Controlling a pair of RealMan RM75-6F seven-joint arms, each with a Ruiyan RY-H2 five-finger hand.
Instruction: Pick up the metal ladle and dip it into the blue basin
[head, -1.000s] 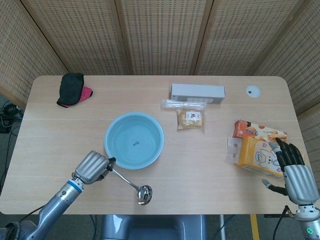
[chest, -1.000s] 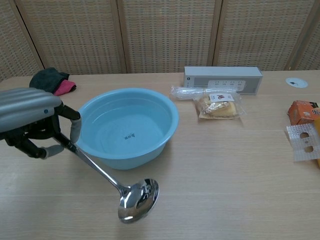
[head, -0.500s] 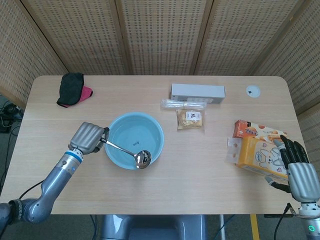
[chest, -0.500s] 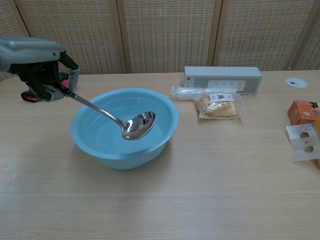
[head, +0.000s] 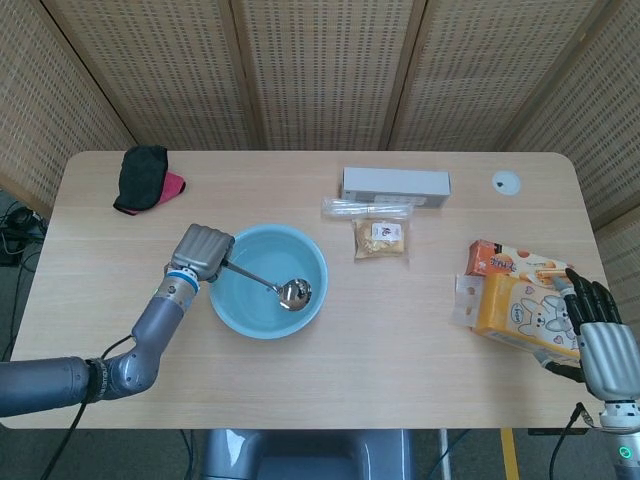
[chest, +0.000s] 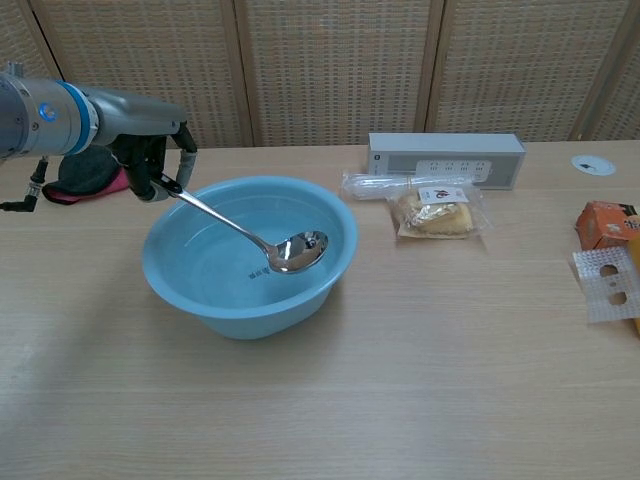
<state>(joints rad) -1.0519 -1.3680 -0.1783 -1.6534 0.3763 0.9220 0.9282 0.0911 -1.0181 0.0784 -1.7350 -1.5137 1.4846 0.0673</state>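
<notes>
The blue basin (head: 228, 306) (chest: 175, 290) stands left of the table's middle. My left hand (head: 203, 251) (chest: 150, 155) grips the handle end of the metal ladle (head: 270, 283) (chest: 250, 232) just over the basin's left rim. The ladle slopes down to the right, and its shiny bowl hangs inside the basin near the right wall. My right hand (head: 598, 338) hovers at the table's right front edge beside an orange snack bag (head: 515, 315), holding nothing, fingers extended; the chest view does not show it.
A black and pink cloth (head: 144, 178) lies at the back left. To the back right of the basin are a grey box (head: 395, 184) (chest: 445, 158), a clear wrapper and a packed snack (head: 380, 238) (chest: 435, 212). An orange carton (head: 515, 259) lies at the right.
My left hand has carried the ladle from the table in front of the basin up and over its left rim; the ladle's bowl has sunk lower into the basin. The right hand barely moved.
</notes>
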